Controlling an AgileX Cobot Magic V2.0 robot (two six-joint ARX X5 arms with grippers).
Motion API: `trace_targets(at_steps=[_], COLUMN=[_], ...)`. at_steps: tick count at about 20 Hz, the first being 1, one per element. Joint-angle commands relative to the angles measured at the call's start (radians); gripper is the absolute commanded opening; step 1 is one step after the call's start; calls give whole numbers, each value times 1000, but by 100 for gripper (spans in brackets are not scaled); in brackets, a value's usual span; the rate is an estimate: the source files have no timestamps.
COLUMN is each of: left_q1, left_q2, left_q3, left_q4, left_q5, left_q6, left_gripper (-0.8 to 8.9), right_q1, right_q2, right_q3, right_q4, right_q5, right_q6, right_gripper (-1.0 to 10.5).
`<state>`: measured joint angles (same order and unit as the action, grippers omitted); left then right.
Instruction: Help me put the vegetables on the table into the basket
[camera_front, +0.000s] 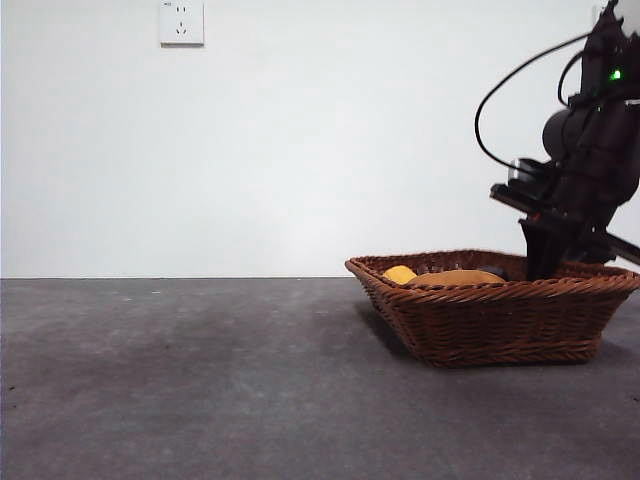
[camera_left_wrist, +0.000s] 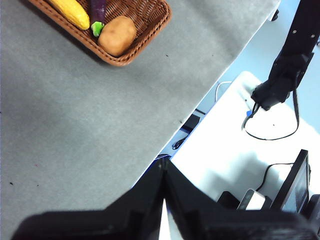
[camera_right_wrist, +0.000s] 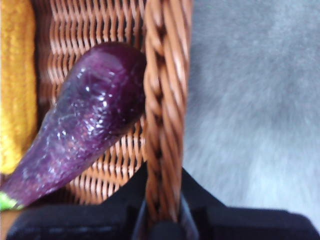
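Two arms we record. The right gripper (camera_front: 545, 262) leans down from the upper right over the basket's (camera_front: 480, 320) far right side; in its wrist view the jaws straddle the braided rim (camera_right_wrist: 162, 100), slightly parted, clamping no vegetable. The left gripper (camera_left_wrist: 163, 200) hangs high over the table (camera_left_wrist: 75, 125) edge, jaws together, empty. In the basket we list potato (camera_left_wrist: 117, 35), yellow piece (camera_left_wrist: 70, 12) and purple piece (camera_right_wrist: 80, 135), this last against the rim. White wall behind, with socket (camera_front: 181, 22).

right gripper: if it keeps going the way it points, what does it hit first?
Likely the basket's braided rim: the right gripper sits right over it, jaws either side. The eggplant lies just inside, off that line. Depth is unclear.
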<state>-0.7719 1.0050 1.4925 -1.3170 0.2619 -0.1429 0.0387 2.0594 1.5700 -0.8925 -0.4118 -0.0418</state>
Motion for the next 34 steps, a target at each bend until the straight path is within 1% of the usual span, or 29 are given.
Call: trace_targets(at_steps=[1, 2, 4, 8, 9, 10, 11, 16, 17, 19, 20, 21, 24, 26, 28, 29, 31, 32, 34], left_q1=[-2, -2, -2, -2, -2, -2, -2, -2, -2, -2, -2, -2, -2, -2, -2, -2, -2, -2, -2], left_q2=[-8, -8, -8, -8, -8, -8, -8, -18, -21, -26, -28, -29, -29, -32, -32, -32, -36, -43, -58], left_q3=[-4, -4, -4, -4, -4, -4, -4, -4, -4, -4, -4, -4, -4, -4, -4, -4, -4, -4, -4], left_q4=[1, 1, 1, 1, 1, 1, 1, 0, 0, 0, 0, 1, 0, 0, 0, 0, 0, 0, 0], left_q5=[3, 2, -1, 0, 0, 0, 0, 0, 0, 0, 0, 0, 0, 0, -11, -45, -117, -132, -132], left_q6=[-14, -14, -13, -10, -10, -10, -10, -10, -10, -10, -10, -10, -2, 9, 30, 37, 39, 39, 33], left_gripper=[-5, -5, -5, -5, -5, -5, -5, -5, -5, -5, -5, -5, -5, -5, -5, -5, -5, -5, -8], right_q1=[-8, -9, -21, -20, -19, -19, -19, -19, -19, -19, -19, -19, -19, -19, -19, -19, -11, -5, 2], right_q2=[44, 53, 58, 58, 58, 58, 58, 58, 58, 58, 57, 56, 0, -89, -197, -261, -390, -463, -624], right_q3=[-3, -3, -3, -3, -3, -3, -3, -3, -3, -3, -3, -3, -3, -3, -3, -3, -3, -3, -3], right_q4=[23, 27, 41, 33, 31, 33, 31, 28, 27, 19, 6, 0, -10, -25, -76, -117, -193, -234, -283], right_q5=[-2, 0, -3, -16, -17, -19, -19, -19, -19, -19, -19, -15, 31, 53, 66, 90, 110, 117, 156], right_q6=[13, 19, 60, 69, 84, 114, 126, 136, 136, 130, 114, 109, 105, 101, 97, 84, 34, 26, 32], right_gripper=[-8, -8, -8, -8, -8, -8, -8, 3, 52, 366, 445, 483, 481, 473, 469, 412, 79, -15, -8])
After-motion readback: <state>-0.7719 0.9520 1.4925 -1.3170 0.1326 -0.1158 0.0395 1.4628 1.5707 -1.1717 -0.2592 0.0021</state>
